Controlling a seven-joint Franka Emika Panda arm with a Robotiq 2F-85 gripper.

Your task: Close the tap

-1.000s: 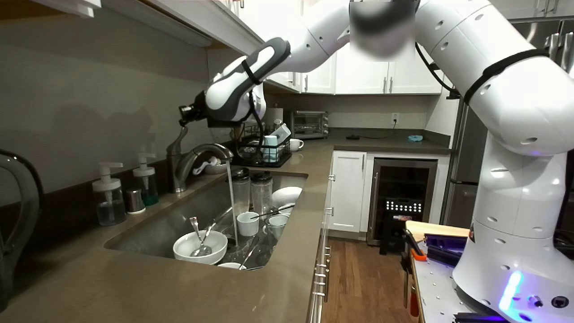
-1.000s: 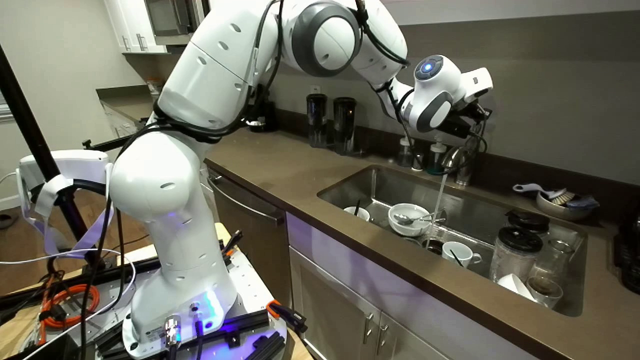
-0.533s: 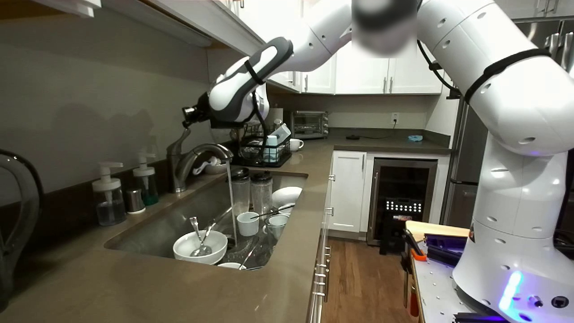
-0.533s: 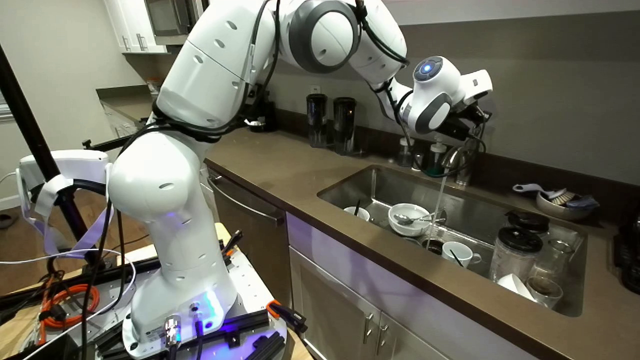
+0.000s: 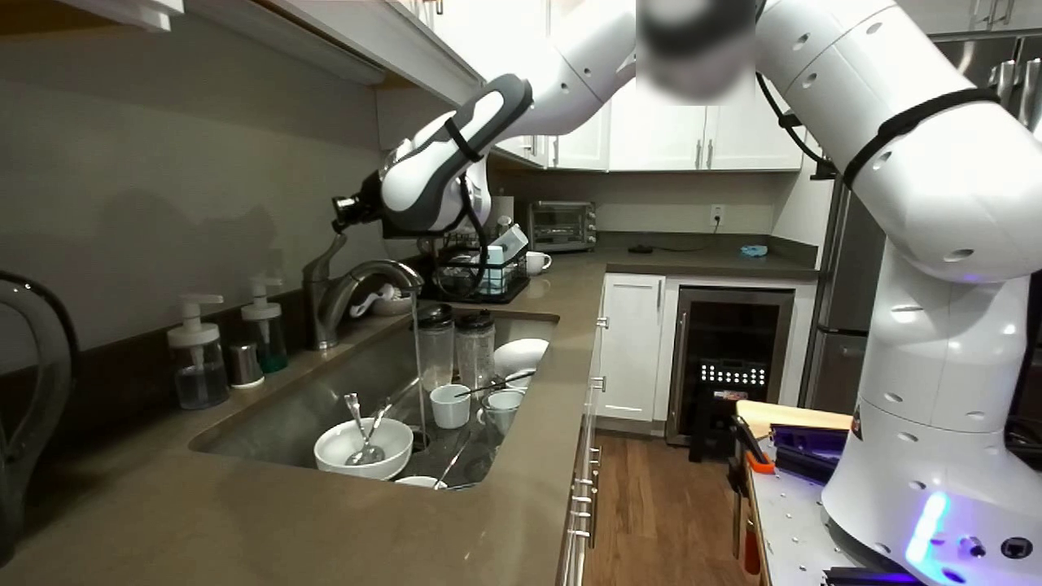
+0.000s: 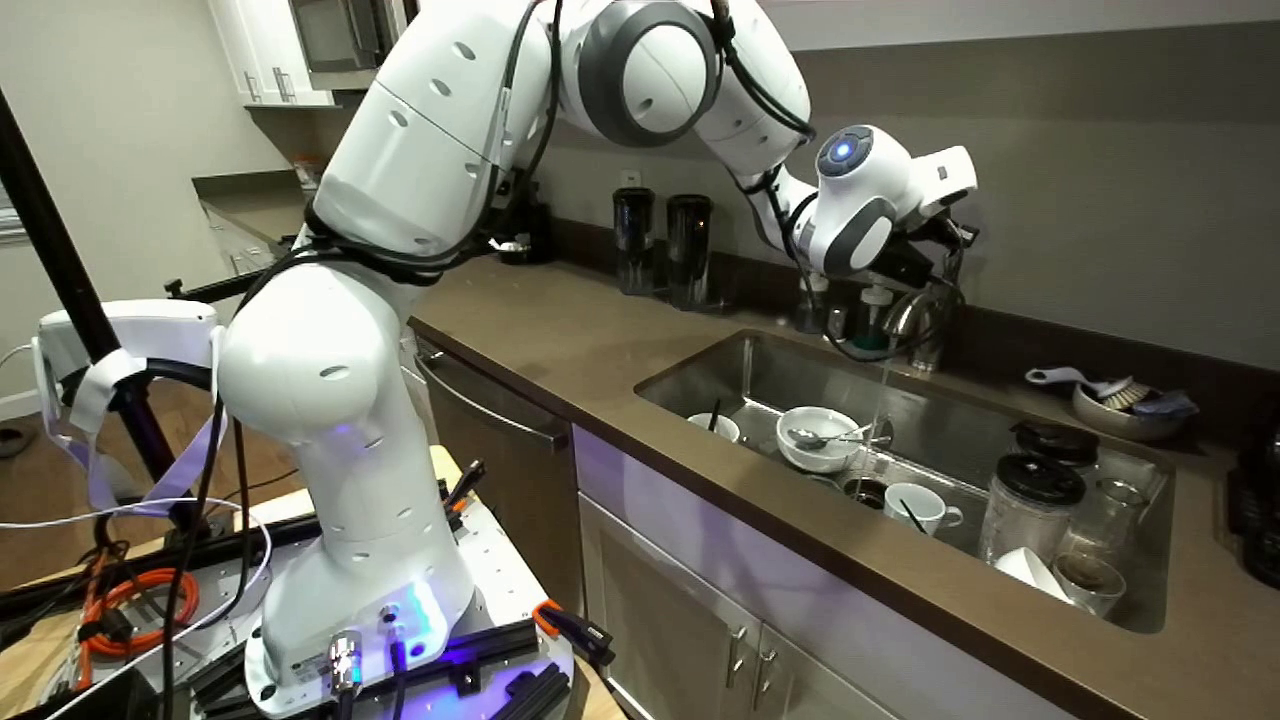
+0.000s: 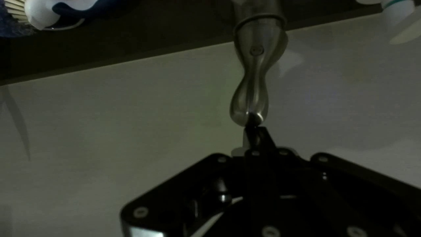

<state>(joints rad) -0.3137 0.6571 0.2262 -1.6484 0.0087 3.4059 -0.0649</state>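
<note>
My gripper (image 7: 255,129), pinched together, seems to touch the lever handle (image 7: 255,74) of the gooseneck faucet (image 5: 330,313) behind the sink (image 5: 281,427): likely the closing push, needing firm pressure until the water (image 5: 418,350) stops.

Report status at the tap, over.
Gripper shut, seemingly touching the lever tip. Tap running, thin stream. In an exterior view, a cable crosses in front of the tap; contact unclear.
</note>
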